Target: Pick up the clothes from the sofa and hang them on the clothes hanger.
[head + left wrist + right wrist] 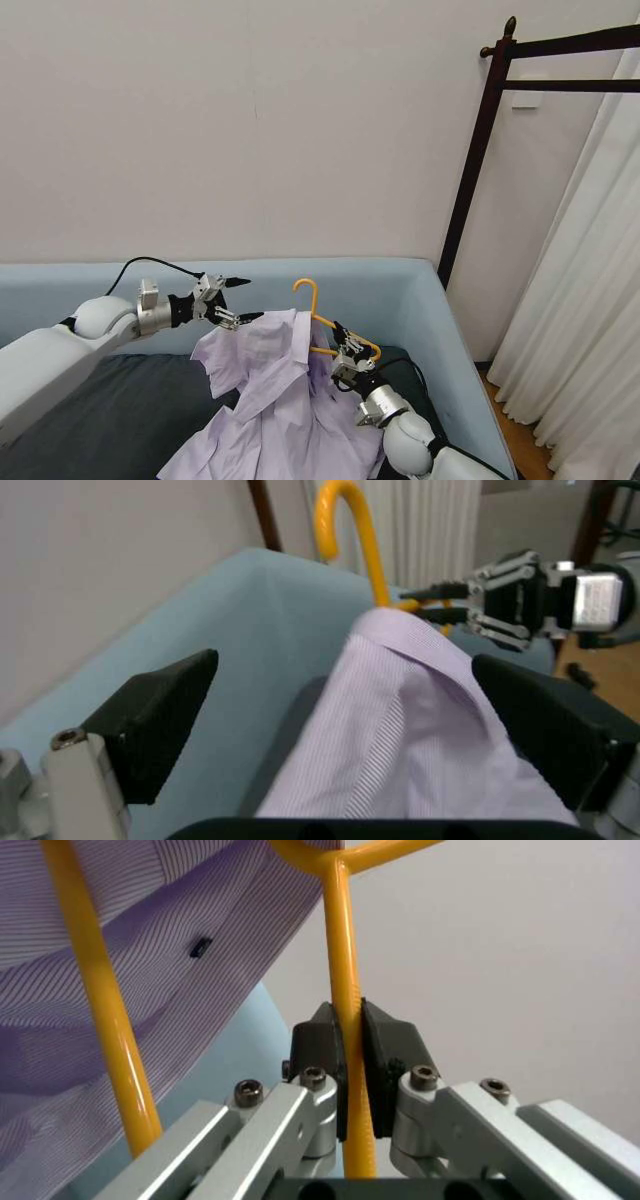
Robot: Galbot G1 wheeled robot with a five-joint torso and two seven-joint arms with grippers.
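The left arm reaches in level across the sofa [400, 290]. The left gripper [252, 299] points at the shirt's [270, 390] shoulder, its jaws spread wide on either side of the cloth. The shirt hangs on the hanger [314, 302] above the seat, collar up, its tail trailing onto the dark cushion [90, 420]. The hanger's hook points up and its bar slopes down to the right. The right arm rises from below, and the right gripper [340, 340] pinches the hanger's yellow rod.

Free air at 12 o'clock above the sofa back [60, 285]; the rack post [476, 160] blocks 2 o'clock. Curtain [590, 300] crowds 3 o'clock.
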